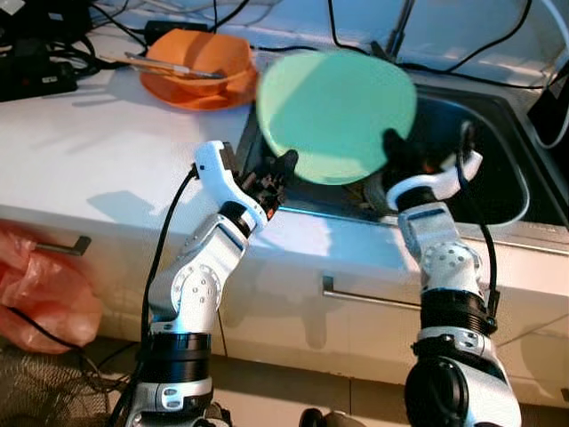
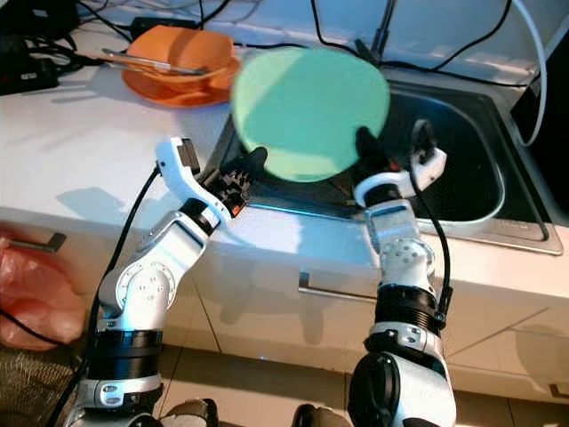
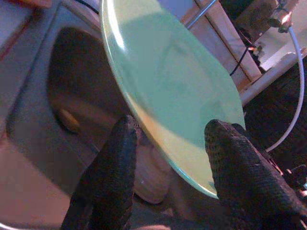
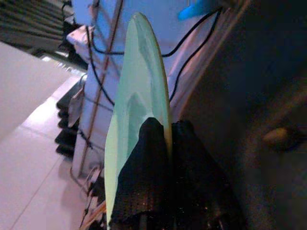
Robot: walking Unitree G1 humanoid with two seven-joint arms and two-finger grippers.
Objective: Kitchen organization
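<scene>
Right gripper (image 1: 396,151) has its fingers clamped on the green plate (image 1: 338,116) above the sink (image 1: 498,169); left gripper (image 3: 168,158), fingers apart, should straddle the rim squarely before closing.

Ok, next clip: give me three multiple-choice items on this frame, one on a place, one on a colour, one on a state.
1. Where is the plate?
A. flat on the counter
B. held up over the sink
C. on the floor

2. What colour is the bowl on the counter?
A. orange
B. blue
C. white

3. How does the right gripper stand?
A. open, away from the plate
B. shut on a cup
C. shut on the plate's rim

Key: 1 B, the head views show the plate raised on edge above the basin. 2 A, the bowl behind the left gripper is orange. 3 C, the right wrist view shows both fingers pinching the rim, while the left fingers stand apart around the plate's edge.
</scene>
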